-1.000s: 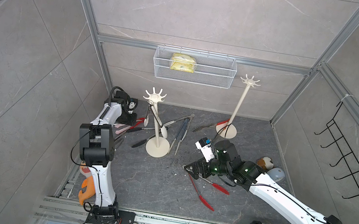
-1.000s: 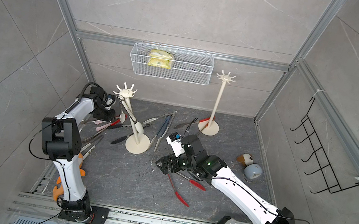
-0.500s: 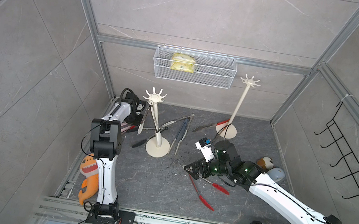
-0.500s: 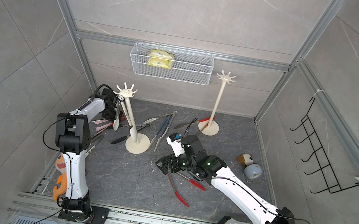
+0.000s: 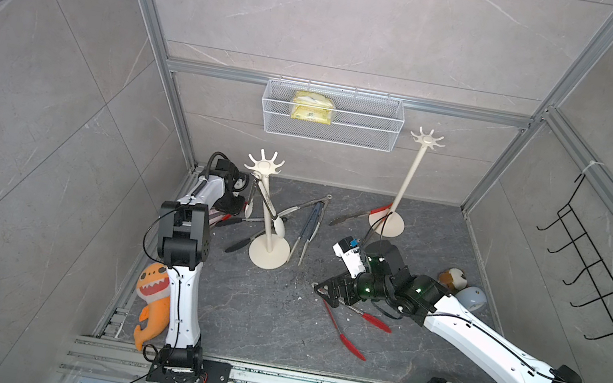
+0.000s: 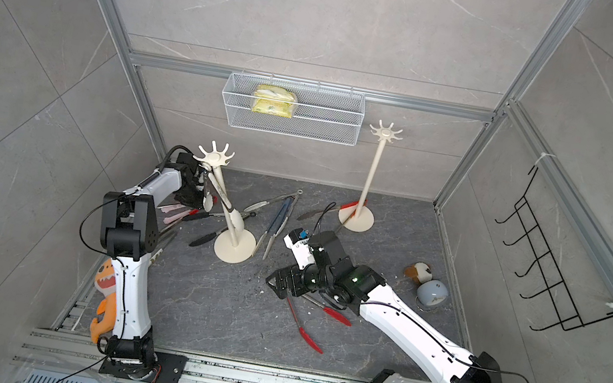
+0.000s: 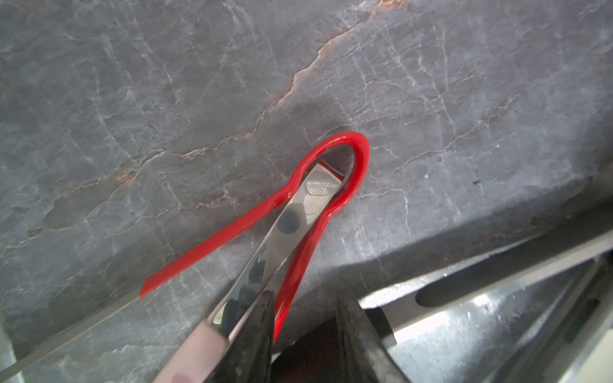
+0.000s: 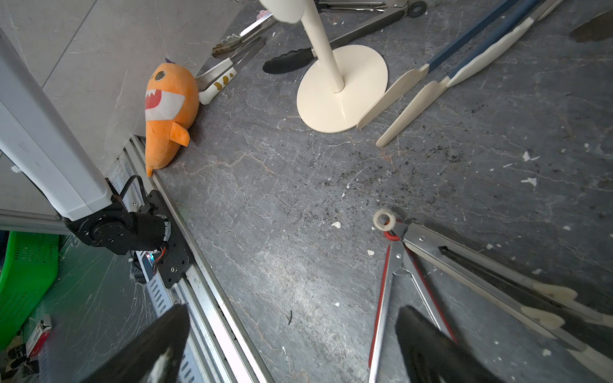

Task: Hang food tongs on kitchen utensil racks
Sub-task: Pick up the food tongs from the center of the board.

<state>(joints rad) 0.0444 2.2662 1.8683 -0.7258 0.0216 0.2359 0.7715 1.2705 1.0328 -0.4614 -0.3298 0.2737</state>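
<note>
Now left tool (image 7: 306,295) nearer rack (image 5: 266,211); right tool (image 8: 292,310) unmoved.

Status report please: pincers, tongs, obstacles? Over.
Left pincer low beside nearer rack, grip unclear. Right pincer wide open over red tongs on floor. One pair hangs there; blue tongs lie by its base.

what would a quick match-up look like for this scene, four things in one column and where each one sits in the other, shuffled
Things
1. yellow packet
2. orange plush toy
3. red-tipped tongs
4. blue-handled tongs

Places
A. on the floor beside the base of the cream stand on the left arm's side
B. in the white wire basket on the back wall
C. on the floor by the open right gripper
D. against the side wall by the left arm's base

Pairs: 1-B, 2-D, 3-C, 4-A
</note>
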